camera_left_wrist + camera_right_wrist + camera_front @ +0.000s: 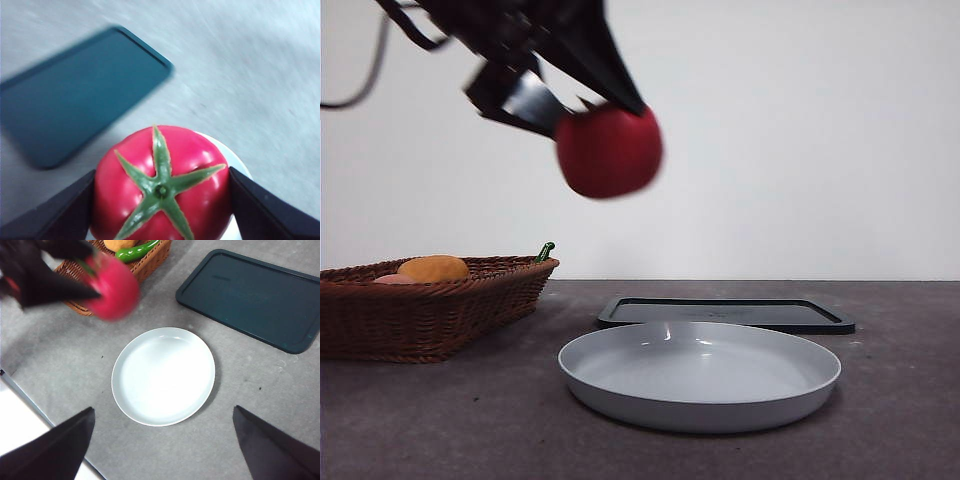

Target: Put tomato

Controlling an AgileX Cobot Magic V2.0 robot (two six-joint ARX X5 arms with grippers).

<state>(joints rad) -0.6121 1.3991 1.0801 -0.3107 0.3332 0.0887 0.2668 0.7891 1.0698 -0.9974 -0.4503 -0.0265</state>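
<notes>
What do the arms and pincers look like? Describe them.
Both pincers are black. The left pincer and right pincer each show two flat, wedge-shaped jaws tapering to points. In the front view a black cable loops beside the dark arm, with a greyish panel near it.

Plate (700, 375) at front on surface (900, 420), tray (725, 313) behind it, basket (430, 305) left, tomato (609, 150) held above by left pincer (161, 200).

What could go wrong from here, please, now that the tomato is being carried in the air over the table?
The left tool grips the round, glossy tomato only at its sides, high above the table, so it might slip out and roll away. The blur suggests fast motion, and a release at that pace could miss the gray plate, which sits lower and further along. The plate's rim looks shallow, so a dropped tomato could bounce out.
</notes>
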